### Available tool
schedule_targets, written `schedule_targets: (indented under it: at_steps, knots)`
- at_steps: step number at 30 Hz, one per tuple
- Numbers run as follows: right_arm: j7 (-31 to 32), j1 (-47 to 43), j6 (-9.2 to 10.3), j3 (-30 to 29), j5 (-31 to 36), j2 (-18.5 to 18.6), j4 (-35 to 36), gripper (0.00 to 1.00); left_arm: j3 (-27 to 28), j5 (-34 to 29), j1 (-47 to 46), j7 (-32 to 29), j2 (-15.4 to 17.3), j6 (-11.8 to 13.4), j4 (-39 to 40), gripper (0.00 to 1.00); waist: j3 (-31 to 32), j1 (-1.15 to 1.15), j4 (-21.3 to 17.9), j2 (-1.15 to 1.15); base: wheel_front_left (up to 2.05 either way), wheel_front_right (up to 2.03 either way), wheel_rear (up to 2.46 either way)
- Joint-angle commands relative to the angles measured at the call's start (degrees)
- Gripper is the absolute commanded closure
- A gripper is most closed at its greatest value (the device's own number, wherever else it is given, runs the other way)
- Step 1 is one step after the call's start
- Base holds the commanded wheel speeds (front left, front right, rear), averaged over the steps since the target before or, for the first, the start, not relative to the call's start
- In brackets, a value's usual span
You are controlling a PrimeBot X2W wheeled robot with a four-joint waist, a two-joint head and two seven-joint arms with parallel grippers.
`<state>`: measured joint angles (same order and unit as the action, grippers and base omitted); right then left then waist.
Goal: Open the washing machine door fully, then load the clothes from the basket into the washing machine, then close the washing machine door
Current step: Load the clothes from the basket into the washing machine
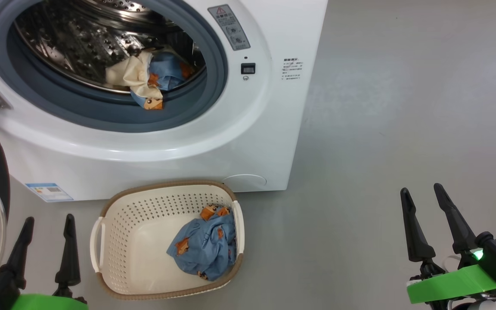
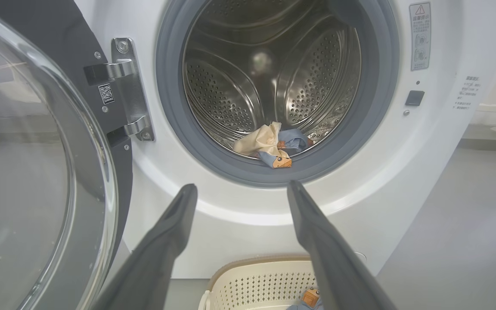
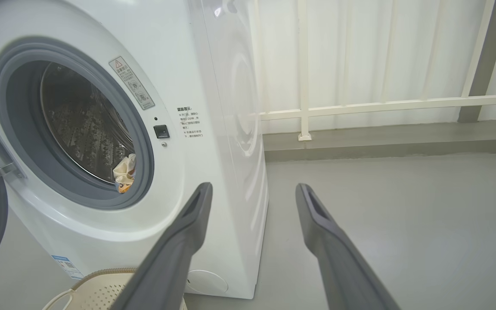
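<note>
Grey floor (image 1: 381, 129) everywhere, plus a pale railing (image 3: 381, 105) against a white wall off to the side of the washer (image 1: 144, 163).

So, the clothes (image 1: 149, 79): some of them are inside the drum (image 2: 230, 94). A cream piece and a blue one are bunched right at the front lip, and a blue-and-orange corner hangs over onto the grey gasket (image 1: 213, 64). One more blue bundle (image 1: 205, 245) with orange prints sits in the basket (image 1: 162, 186), pushed over to its right side, and the rest of the basket bottom is bare. The basket is on the floor just in front of the washer, under the opening, with its back rim close to the white front panel.

The door (image 2: 24, 172) is swung wide open to the left on its metal hinge (image 2: 129, 88). In the left wrist view the clear glass bulge takes up the left side, with the black rim behind it. From the head view you only catch a slice of the rim and glass at the left edge.

There's a small blue label (image 1: 49, 192) at the washer's lower left corner and a warning sticker (image 1: 229, 26) up by the opening.

The left gripper (image 1: 49, 218) hovers low, just left of the basket's handle, fingers spread and holding nothing, aimed at the washer front. The right gripper (image 1: 421, 189) is well off to the right over bare floor, its fingers also spread and empty. In its own view they point past the washer's right side.
</note>
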<state>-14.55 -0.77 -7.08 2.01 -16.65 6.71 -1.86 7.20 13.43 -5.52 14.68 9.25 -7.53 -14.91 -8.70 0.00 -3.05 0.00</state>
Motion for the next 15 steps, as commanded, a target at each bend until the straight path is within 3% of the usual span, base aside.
schedule_targets:
  at_steps: [1, 15]
  knots:
    - [-0.4, 0.9, -0.41, 1.4, 0.0, 0.5, 1.6, 0.0, 2.0, -0.8, -0.7, 0.3, 0.9, 0.0, 1.9, 0.0, -0.1, 0.0, -0.1, 0.0, 0.0, 0.0, 0.0]
    - [-0.4, 2.3, -0.41, 1.9, 0.0, 0.4, 1.9, 0.0, 0.3, -0.3, -1.0, 0.3, 0.0, 0.0, 0.4, 0.0, -2.4, 0.0, -0.7, 0.0, 0.0, 0.0, 0.0]
